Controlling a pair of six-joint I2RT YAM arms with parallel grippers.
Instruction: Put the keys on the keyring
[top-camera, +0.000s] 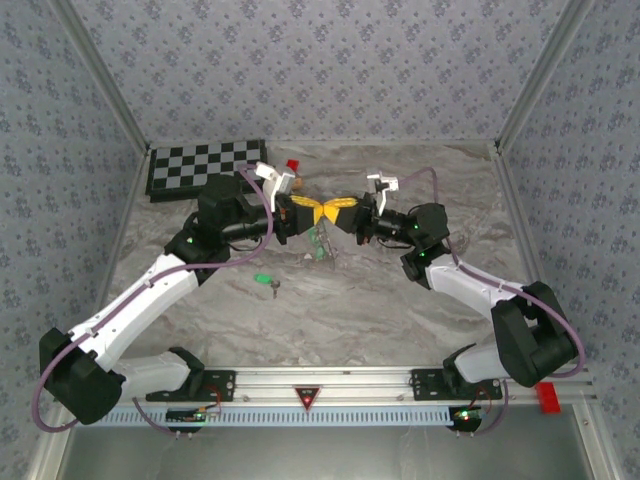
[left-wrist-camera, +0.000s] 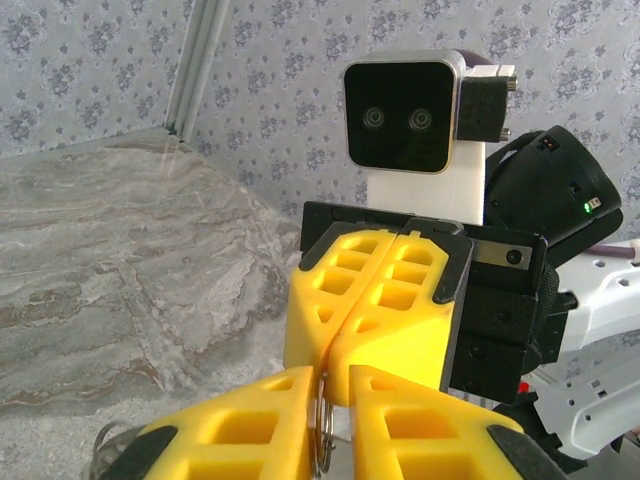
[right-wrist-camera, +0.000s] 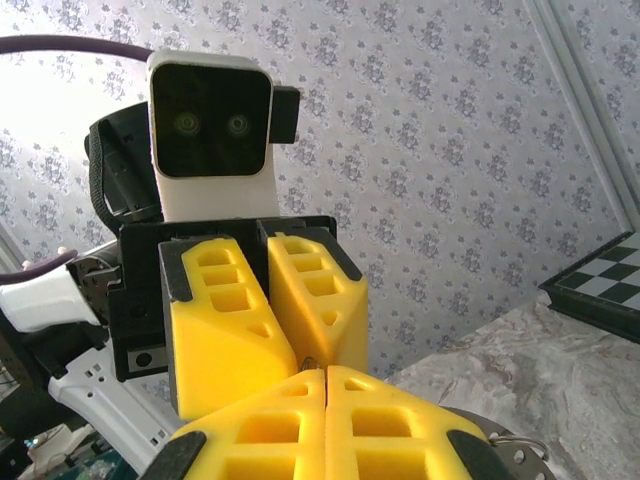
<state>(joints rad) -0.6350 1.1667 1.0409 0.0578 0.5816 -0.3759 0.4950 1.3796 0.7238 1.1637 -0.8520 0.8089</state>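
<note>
the left tool (top-camera: 311, 212) and the right tool (top-camera: 334, 208) meet tip to tip above the middle of the marbled surface (top-camera: 390, 300), both raised off it. in the left wrist view the left tool's yellow fingers are slightly open around the keyring (left-wrist-camera: 322, 432), whose thin metal edge shows in the narrow slit between them. the right tool's fingers are pressed flat together; whether they pinch anything i cannot tell. from above, green-headed keys (top-camera: 318, 245) show right under the meeting tips, too small to count, and i cannot tell whether they hang or lie on the surface. a loose key (top-camera: 263, 279) lies on the surface nearer the left arm, apart from them. a checkerboard (top-camera: 205, 167) sits at the far left, a small red block (top-camera: 292, 165) near its right end
</note>
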